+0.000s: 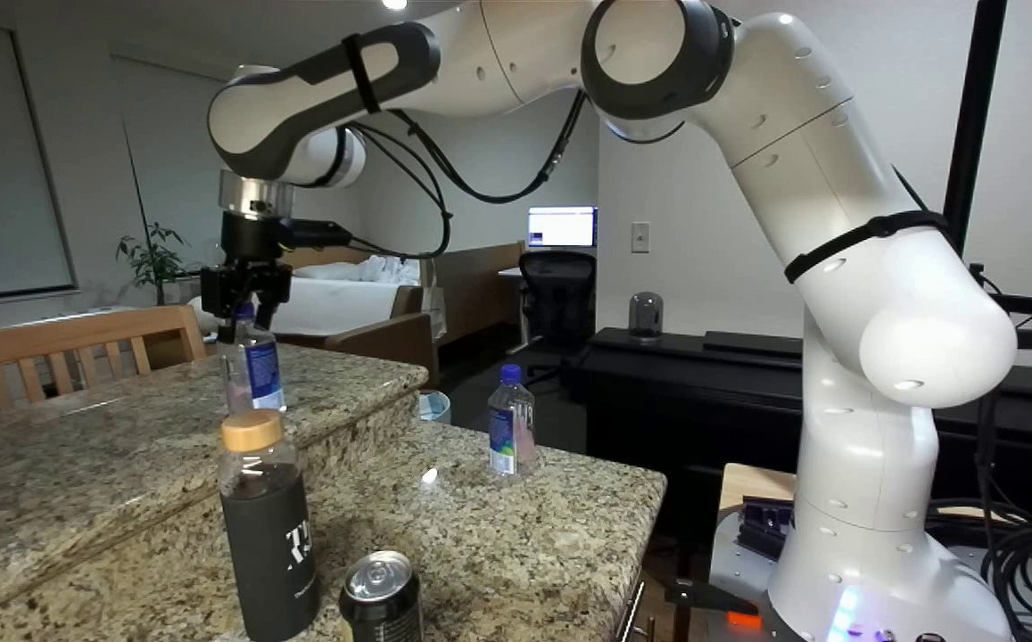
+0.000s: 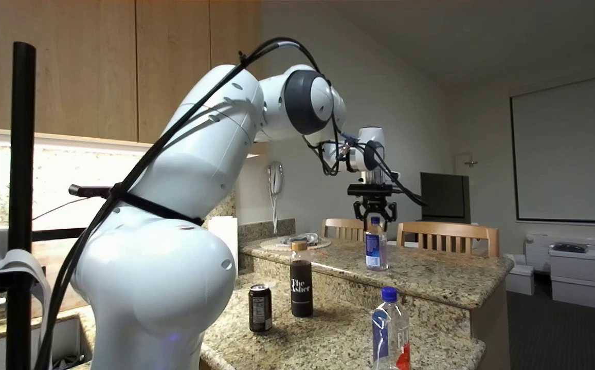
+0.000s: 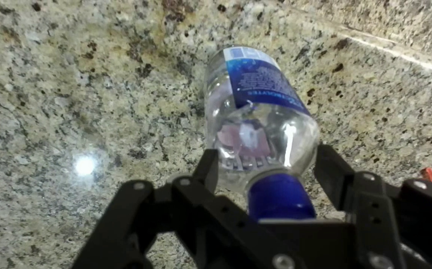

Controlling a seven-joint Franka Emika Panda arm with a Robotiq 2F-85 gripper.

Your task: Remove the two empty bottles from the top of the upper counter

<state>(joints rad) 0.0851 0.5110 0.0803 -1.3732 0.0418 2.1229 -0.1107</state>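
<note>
On upper counter (image 2: 441, 271), one bottle (image 2: 376, 250)

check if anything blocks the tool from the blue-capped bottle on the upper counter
Nothing visible does: in the wrist view the tool straddles the blue-capped water bottle, its fingers on opposite sides; whether they touch it is unclear.
</note>
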